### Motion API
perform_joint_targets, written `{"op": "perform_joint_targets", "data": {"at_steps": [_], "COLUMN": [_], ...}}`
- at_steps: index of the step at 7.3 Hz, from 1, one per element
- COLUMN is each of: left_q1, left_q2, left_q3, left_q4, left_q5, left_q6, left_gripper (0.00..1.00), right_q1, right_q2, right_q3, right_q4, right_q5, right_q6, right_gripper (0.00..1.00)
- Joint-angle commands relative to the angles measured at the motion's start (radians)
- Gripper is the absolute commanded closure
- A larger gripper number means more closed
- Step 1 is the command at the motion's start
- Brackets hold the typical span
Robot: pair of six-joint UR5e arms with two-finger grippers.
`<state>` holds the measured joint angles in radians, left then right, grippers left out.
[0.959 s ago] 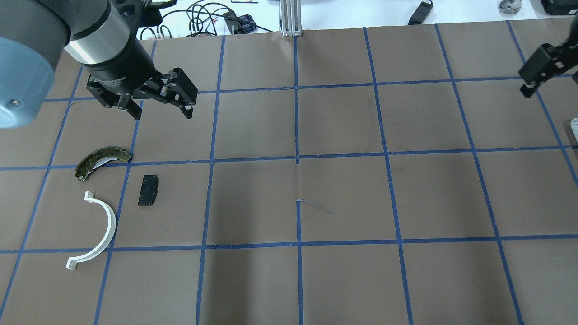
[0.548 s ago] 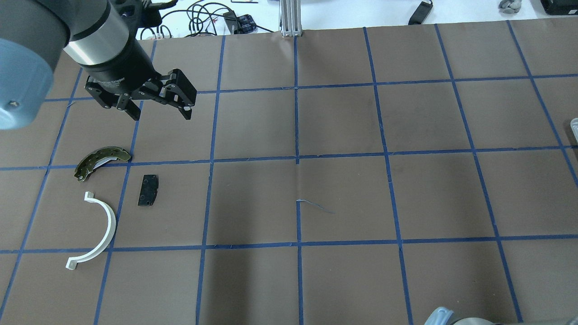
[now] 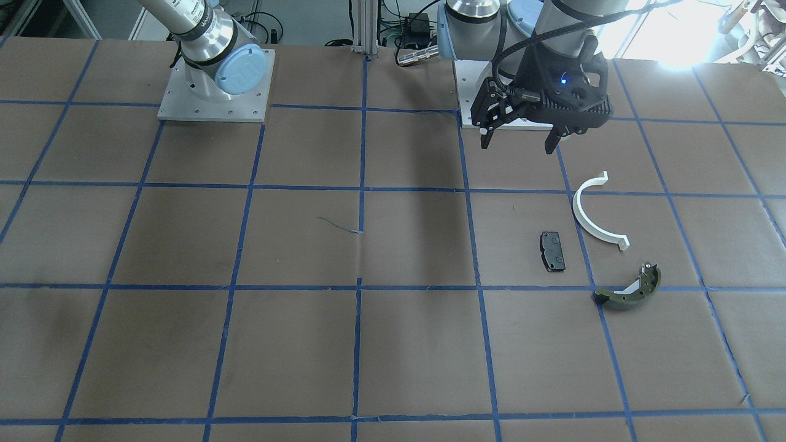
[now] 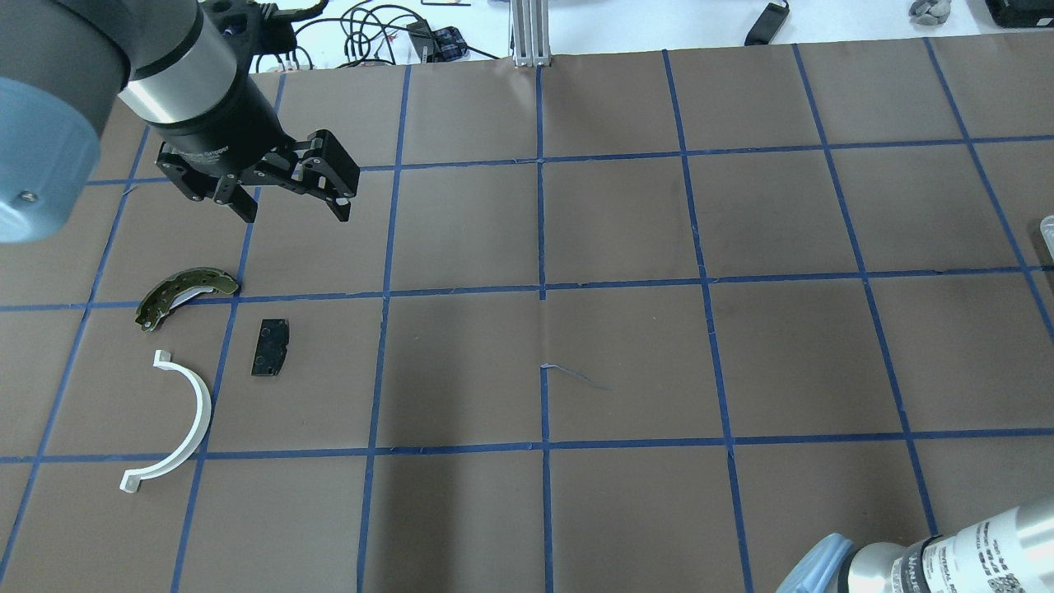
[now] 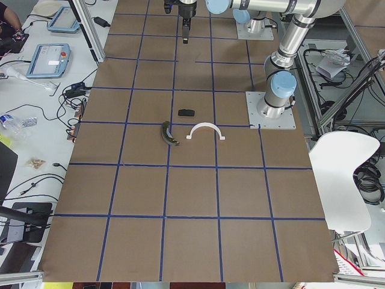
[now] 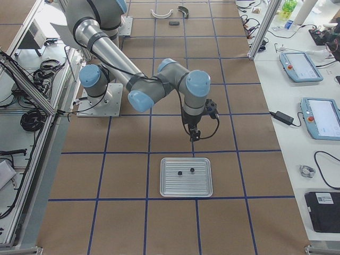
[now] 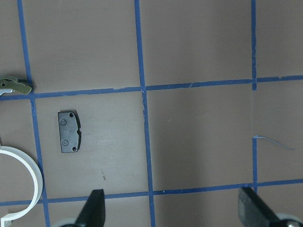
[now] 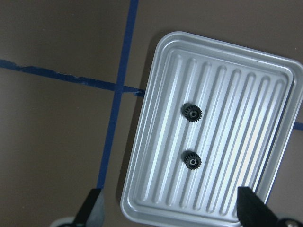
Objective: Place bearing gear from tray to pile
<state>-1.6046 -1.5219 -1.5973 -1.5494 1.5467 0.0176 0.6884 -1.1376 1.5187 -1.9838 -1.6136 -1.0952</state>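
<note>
Two small black bearing gears (image 8: 191,112) (image 8: 191,161) lie in the ribbed silver tray (image 8: 246,94), also seen in the right exterior view (image 6: 167,191). My right gripper (image 8: 171,208) hangs open and empty above the tray (image 6: 194,137). The pile lies on the table's left part: an olive brake shoe (image 4: 185,295), a black pad (image 4: 271,347) and a white half-ring (image 4: 203,408). My left gripper (image 4: 294,210) is open and empty, raised beyond the pile (image 3: 517,144). Its wrist view shows the pad (image 7: 69,131) and part of the ring (image 7: 38,182).
The table is brown paper with a blue tape grid. The right arm's elbow (image 4: 947,552) shows at the overhead view's lower right. An aluminium post (image 4: 531,33) and cables stand at the far edge. The arm bases (image 3: 215,86) sit at the robot's side.
The right gripper has left the overhead view at the upper right, and the right arm's elbow has come in at the lower right. The left gripper has barely moved.
</note>
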Motion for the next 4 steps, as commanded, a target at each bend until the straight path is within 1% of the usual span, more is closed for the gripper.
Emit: {"op": "perform_joint_targets", "data": {"at_steps": [1, 3, 4], "left_q1": [-0.001, 0.002, 0.002], "left_q2": [-0.004, -0.003, -0.004], "left_q3": [-0.007, -0.009, -0.010], "left_q4": [0.017, 0.019, 0.017], "left_q5": [0.001, -0.002, -0.002], "left_q6": [0.001, 0.001, 0.001], "left_gripper": [0.00, 0.00, 0.00], "right_q1": [-0.027, -0.033, -0.035], "right_q2": [0.108, 0.145, 0.177], "right_q3": [0.002, 0.006, 0.009], "right_q4": [-0.108, -0.133, -0.192], "right_q5": [-0.009, -0.012, -0.026], "right_q6": [-0.008, -0.008, -0.009], "right_gripper": [0.03, 0.02, 0.03]}}
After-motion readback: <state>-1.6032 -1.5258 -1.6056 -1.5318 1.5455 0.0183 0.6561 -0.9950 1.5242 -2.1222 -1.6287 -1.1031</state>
